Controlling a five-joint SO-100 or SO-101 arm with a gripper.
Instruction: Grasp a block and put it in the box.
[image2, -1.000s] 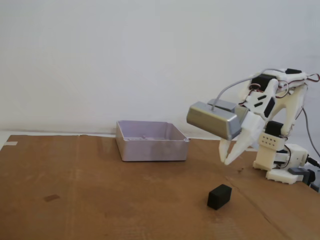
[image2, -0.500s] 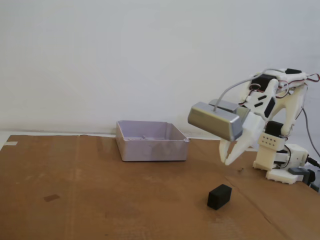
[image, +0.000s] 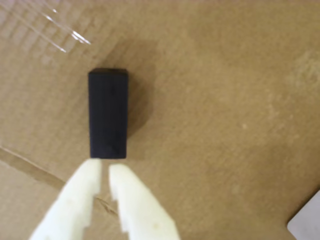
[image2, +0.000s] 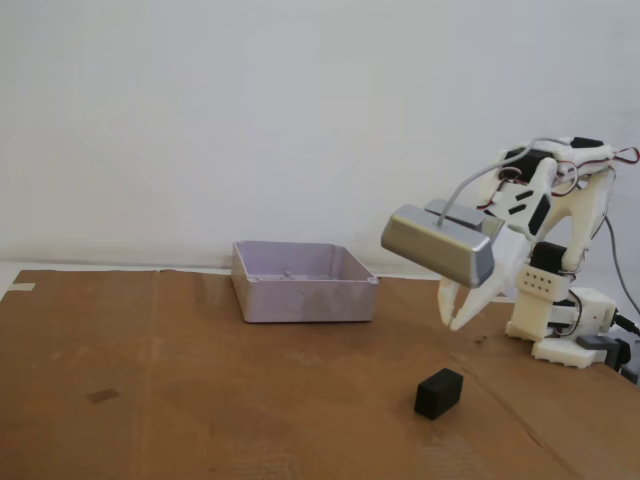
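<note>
On the brown cardboard (image2: 200, 400) that is covering the table, the box (image2: 304, 283) is sitting near the middle of the scene, at about 10 o'clock from the block (image2: 439, 392) in the fixed view and well apart from it. It is looking empty, as far as its low walls are letting me see. The block is lying free on the cardboard, nothing touching it.

Going to the right, the gripper (image2: 455, 312) is hanging in the air above the block, at about 1 o'clock from it in the fixed view, with the grey camera housing (image2: 440, 245) riding on the wrist. In the wrist view the two white fingers (image: 80, 200) are entering from 6 o'clock, and the gripper (image: 102, 172) is nearly together, only a thin gap showing between the tips. The block (image: 108, 114) is standing lengthwise just beyond the tips, toward 12 o'clock.

I am judging that the approach step is in hand and the grasp is not yet done. The next move is calling for the fingers to part wider than the narrow side of the block, then to descend so that they are straddling it, and then to close.

The cardboard is showing a seam and creases, and a strip of clear tape (image: 60, 32) is shining at 11 o'clock in the wrist view. Behind everything a plain white wall (image2: 250, 120) is standing, and the arm's base (image2: 570, 335) is resting at the far right.
</note>
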